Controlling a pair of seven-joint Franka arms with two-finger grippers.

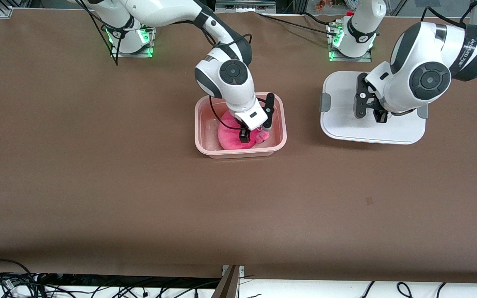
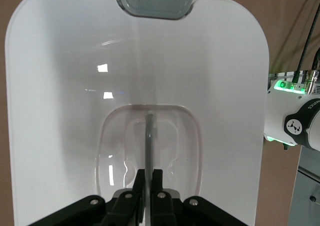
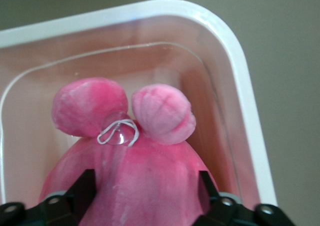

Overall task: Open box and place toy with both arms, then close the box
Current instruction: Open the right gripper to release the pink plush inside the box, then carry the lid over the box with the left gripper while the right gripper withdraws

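The pale pink box stands open mid-table. The pink plush toy lies inside it. My right gripper is down in the box, open, with one finger on each side of the toy. In the right wrist view the toy fills the gap between the fingers, inside the box rim. The white lid is held up in the air over the left arm's end of the table. My left gripper is shut on the lid's centre handle rib, which sits in the lid's recess.
Both arm bases stand along the table edge farthest from the front camera. A grey clip shows on the lid's edge. Loose cables lie off the table's near edge.
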